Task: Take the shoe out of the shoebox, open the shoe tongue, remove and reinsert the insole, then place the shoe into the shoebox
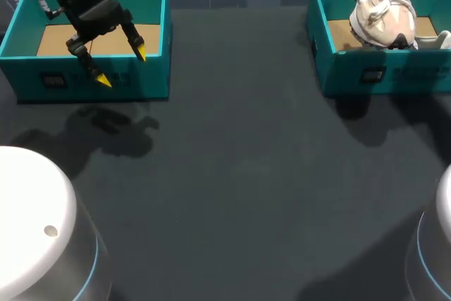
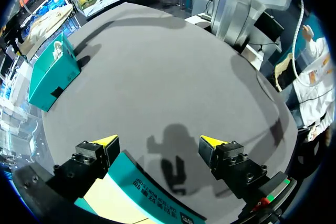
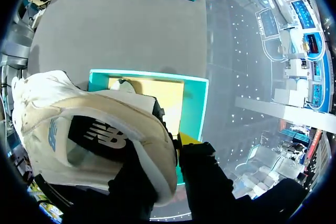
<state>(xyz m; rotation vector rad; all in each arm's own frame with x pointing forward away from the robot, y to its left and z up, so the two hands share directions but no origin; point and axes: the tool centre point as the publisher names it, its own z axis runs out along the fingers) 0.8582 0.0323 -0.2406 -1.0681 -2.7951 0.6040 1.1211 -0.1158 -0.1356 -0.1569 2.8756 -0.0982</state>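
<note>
A white and beige shoe (image 1: 380,5) hangs toe-down over the right teal shoebox (image 1: 380,72), its toe near the cardboard floor. In the right wrist view my right gripper (image 3: 169,146) is shut on the shoe (image 3: 94,129) at its heel collar. One yellow fingertip (image 3: 186,139) shows outside the collar and the other finger is hidden inside the shoe. This shoebox (image 3: 195,103) lies below the shoe. My left gripper (image 1: 122,66) hangs open over the front wall of the left teal shoebox (image 1: 91,79). Nothing sits between its fingers (image 2: 105,141). That box wall (image 2: 152,187) is right under them.
The dark table (image 1: 239,174) stretches between the two boxes. A small white thing (image 1: 444,39) lies by the right box's front wall. The left box holds only its cardboard floor (image 1: 60,39). From the left wrist, the right box (image 2: 52,74) stands far across the table.
</note>
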